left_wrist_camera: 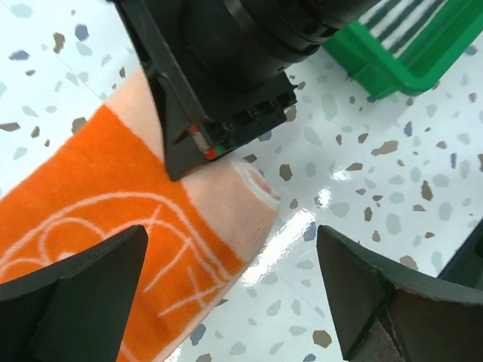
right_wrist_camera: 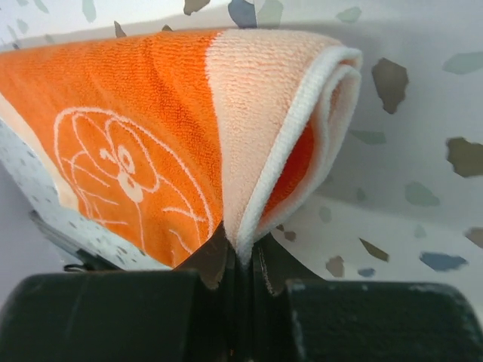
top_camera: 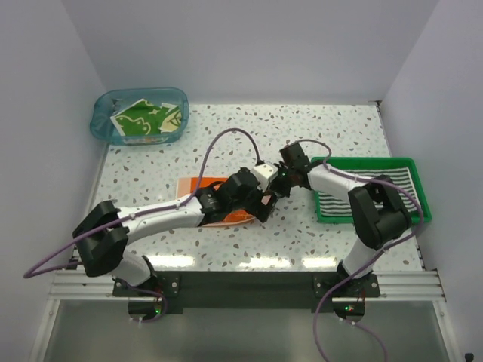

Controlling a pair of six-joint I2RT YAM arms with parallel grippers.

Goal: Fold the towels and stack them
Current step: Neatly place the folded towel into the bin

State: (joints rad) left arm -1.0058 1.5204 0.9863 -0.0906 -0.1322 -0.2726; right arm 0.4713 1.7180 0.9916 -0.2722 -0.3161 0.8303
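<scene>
My right gripper (right_wrist_camera: pixel 238 260) is pressing its jaws together on the orange towel (right_wrist_camera: pixel 136 113), pinching the pale border where the cloth is doubling over on itself; my left gripper (left_wrist_camera: pixel 230 283) is hovering just above the same towel with its jaws spread wide, holding nothing. The orange towel is lying on the speckled table (top_camera: pixel 249 128) just to the left of the green tray (top_camera: pixel 362 161). The striped towel (top_camera: pixel 404 181) is lying flat inside the green tray. The green towel (top_camera: pixel 143 121) is sitting in a blue tub (top_camera: pixel 102 113) well to the left of the green tray, toward the far side of the table.

I am weighing what could go wrong. My pinch is sitting close to the very hem, so the cloth could be slipping out as I carry it toward the green tray; with only one end held, the fold could be opening and dragging; my two wrists are crowding together left of the green tray, so they could be knocking each other.
</scene>
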